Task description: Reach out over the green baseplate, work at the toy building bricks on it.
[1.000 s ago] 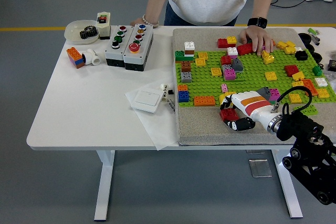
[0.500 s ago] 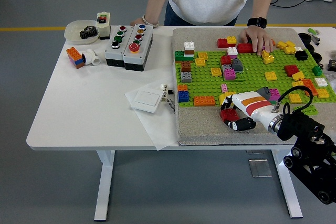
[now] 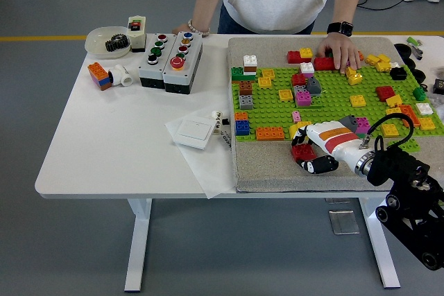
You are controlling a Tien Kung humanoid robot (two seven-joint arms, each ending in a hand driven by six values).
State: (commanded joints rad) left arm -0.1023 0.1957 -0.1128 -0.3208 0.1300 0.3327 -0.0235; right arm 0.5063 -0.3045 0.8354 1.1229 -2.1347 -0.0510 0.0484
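— What's nearest us?
— The robot's right hand (image 3: pixel 313 149), reaching in from the lower right over the grey mat (image 3: pixel 267 164); its fingers are curled round a red brick (image 3: pixel 302 151) just off the near edge of the green baseplate (image 3: pixel 333 102); I'd call that clamped on it.
— And the baseplate itself?
— It lies on the mat at the right of the white table (image 3: pixel 118 143), studded with loose bricks; an orange brick (image 3: pixel 270 132) and a blue brick (image 3: pixel 242 127) sit along its near edge.
— Further back?
— A person stands at the far side; one hand (image 3: pixel 339 50) rests on bricks at the baseplate's far edge; to the left sit a button box (image 3: pixel 171 60) and a bowl (image 3: pixel 105 41).
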